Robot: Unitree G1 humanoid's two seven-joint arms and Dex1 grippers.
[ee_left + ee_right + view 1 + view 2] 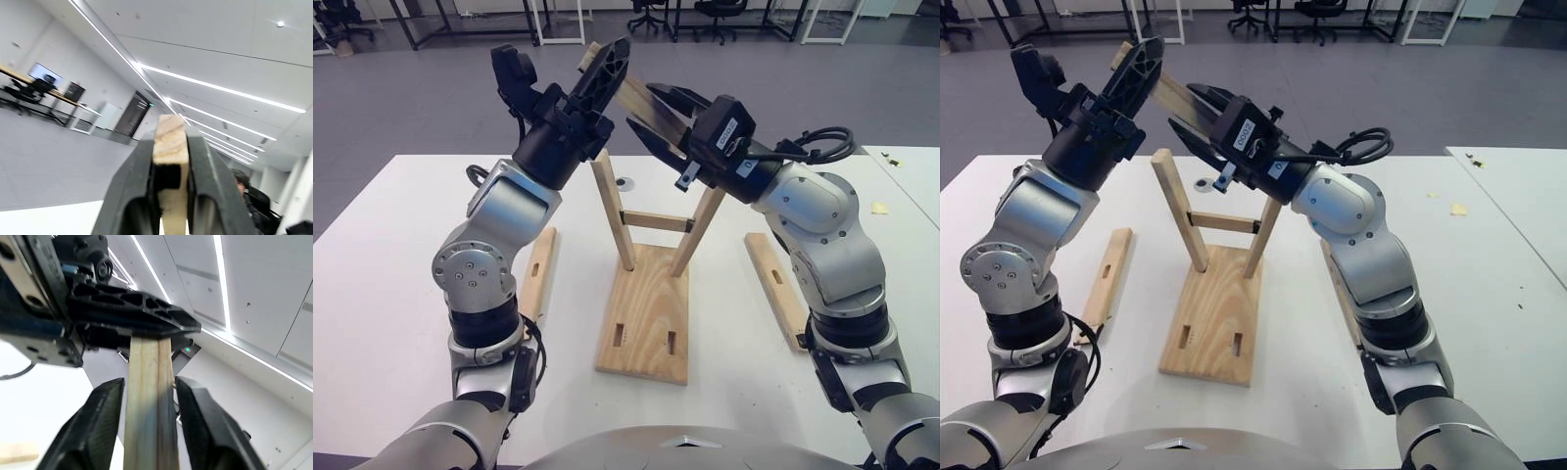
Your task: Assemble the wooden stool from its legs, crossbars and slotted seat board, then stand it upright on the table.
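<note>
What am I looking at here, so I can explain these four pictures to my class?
A humanoid robot building a stool. The two wide pictures come from cameras in its head, looking down over both arms; the other two come from a camera on each wrist. On the table lies the seat board with two legs standing in it, joined by a crossbar, and a loose slotted piece on each side. Raised above, the left fingers clamp a wooden bar; the right fingers straddle it.

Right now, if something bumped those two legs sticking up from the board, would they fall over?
Probably they'd wobble: the legs look tall, thin and tilted, tied by just one crossbar. The seat board lies flat and wide, so it likely stays put.
</note>
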